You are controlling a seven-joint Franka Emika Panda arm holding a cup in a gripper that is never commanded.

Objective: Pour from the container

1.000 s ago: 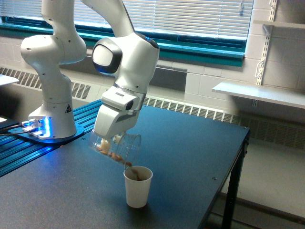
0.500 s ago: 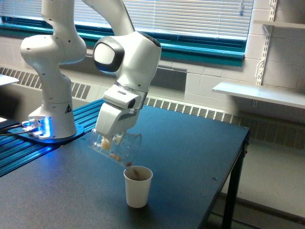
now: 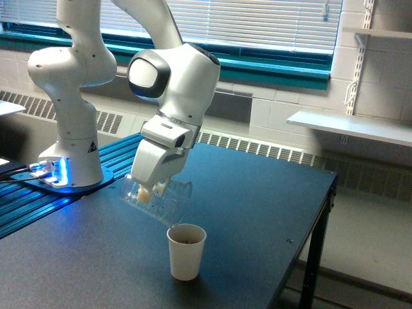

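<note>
The pincer [image 3: 149,192] grips the tipped container [image 3: 158,199] by its sidewall; looks light, thin, slippery, so squeeze gently above the cup [image 3: 186,252].

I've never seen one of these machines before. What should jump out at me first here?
A big white robot arm leans over a dark table, its gripper holding a clear cup tipped steeply on its side. Just below the clear cup's mouth stands a white paper cup with something brown inside.
</note>
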